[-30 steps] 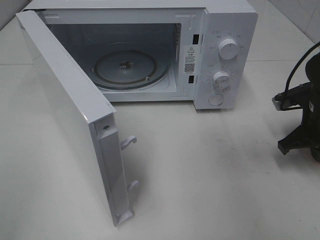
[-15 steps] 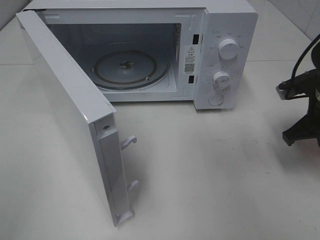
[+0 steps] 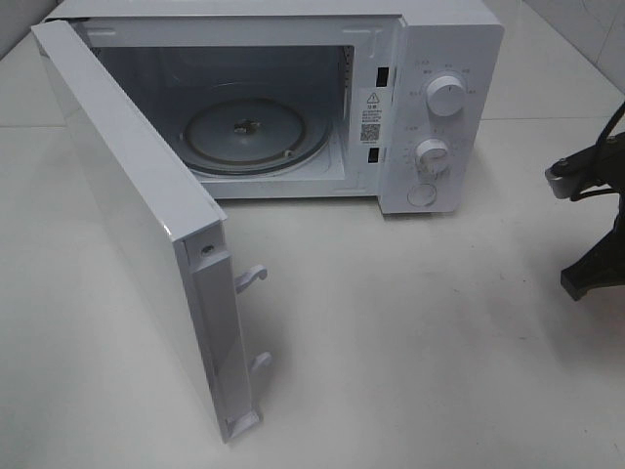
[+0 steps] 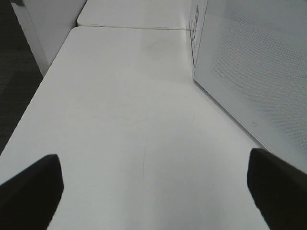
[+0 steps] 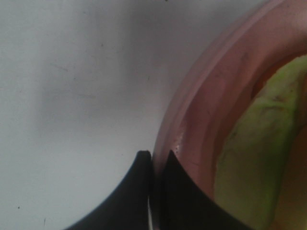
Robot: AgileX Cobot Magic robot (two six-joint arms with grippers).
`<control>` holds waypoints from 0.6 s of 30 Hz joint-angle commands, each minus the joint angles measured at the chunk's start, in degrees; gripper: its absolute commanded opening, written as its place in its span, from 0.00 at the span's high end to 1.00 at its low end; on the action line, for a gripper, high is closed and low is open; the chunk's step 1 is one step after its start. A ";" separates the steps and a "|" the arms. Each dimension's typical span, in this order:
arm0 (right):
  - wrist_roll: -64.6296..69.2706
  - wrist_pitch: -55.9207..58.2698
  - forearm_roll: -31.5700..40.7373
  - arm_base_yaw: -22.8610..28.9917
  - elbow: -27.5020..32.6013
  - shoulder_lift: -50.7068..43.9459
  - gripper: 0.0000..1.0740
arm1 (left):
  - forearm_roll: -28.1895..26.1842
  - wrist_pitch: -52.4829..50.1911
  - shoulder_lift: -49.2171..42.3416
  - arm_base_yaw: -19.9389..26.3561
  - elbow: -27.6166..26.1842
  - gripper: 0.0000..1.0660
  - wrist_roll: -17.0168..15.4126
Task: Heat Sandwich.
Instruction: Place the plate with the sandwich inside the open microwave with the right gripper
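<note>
Motion belongs to the right arm (image 3: pixel 598 264) alone: over the last second it has slid away from the microwave (image 3: pixel 430 107), towards the side beyond the dials, and now only a sliver of it shows in the high view. The microwave has not changed; its door (image 3: pixel 127 225) hangs wide and the turntable (image 3: pixel 256 134) is bare. My reading is that the oven is ready and the arm is off fetching the food, so the loading has not yet begun.

The right pincer (image 5: pixel 154 155) is pressed together, its tips right at the rim of the plate (image 5: pixel 192 110). Whether the rim is nipped between them I cannot tell. The sandwich (image 5: pixel 254 158) lies on that plate, just inside the rim from the tips and not touching them. Of plate and sandwich, only a sliver of the plate appears in the high view, so both sit well off to the dial side of the microwave.

The left pincer (image 4: pixel 153 191) is spread wide and empty, low over the table (image 4: pixel 120 105) beside the door's outer face.
</note>
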 commanded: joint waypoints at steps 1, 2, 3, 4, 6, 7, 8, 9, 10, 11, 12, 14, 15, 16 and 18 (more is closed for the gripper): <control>0.34 3.32 -1.20 2.64 0.46 -1.72 0.99 | -0.34 -0.17 -1.43 0.17 0.23 0.08 -0.06; 0.34 3.32 -1.20 2.64 0.46 -1.72 0.99 | -0.34 -0.17 -1.43 0.17 0.23 0.08 -0.06; 0.34 4.35 -1.15 4.07 0.52 -2.41 0.99 | -0.34 -0.17 -1.43 0.17 0.23 0.08 -0.06; 0.34 4.81 -1.15 4.98 0.52 -2.86 0.99 | -0.34 -0.17 -1.43 0.17 0.23 0.08 -0.06; 0.29 5.39 -1.15 6.53 0.52 -3.78 0.99 | -0.34 -0.17 -1.43 0.17 0.23 0.08 -0.06; 0.29 5.39 -1.15 6.53 0.52 -3.78 0.99 | -0.34 -0.17 -1.43 0.17 0.23 0.08 -0.06; 0.29 6.19 -1.15 8.31 0.57 -4.41 0.99 | -0.34 -0.17 -1.43 0.17 0.23 0.08 -0.06; 0.29 6.47 -1.15 9.11 0.63 -4.93 0.99 | -0.34 -0.17 -1.43 0.17 0.23 0.08 -0.06; 0.29 6.70 -1.15 9.74 0.86 -5.10 0.99 | -0.34 -0.17 -1.43 0.17 0.23 0.08 -0.06; 0.29 6.70 -1.15 9.74 0.86 -5.10 0.99 | -0.34 -0.17 -1.43 0.17 0.23 0.08 -0.06; 0.34 7.22 -1.15 11.12 1.32 -5.61 0.99 | -0.34 -0.17 -1.43 0.17 0.23 0.08 -0.06; 0.52 7.62 -1.03 12.55 2.01 -6.30 0.98 | -0.34 -0.17 -1.43 0.17 0.23 0.08 -0.06; 0.52 7.68 -0.69 13.81 2.75 -7.10 0.98 | -0.34 -0.17 -1.43 0.17 0.23 0.08 -0.06; 0.52 7.68 -0.69 13.81 2.75 -7.10 0.98 | -0.34 -0.17 -1.43 0.17 0.23 0.08 -0.06; 0.52 7.68 -0.23 15.13 3.38 -7.96 0.98 | -0.34 -0.17 -1.43 0.17 0.23 0.08 -0.06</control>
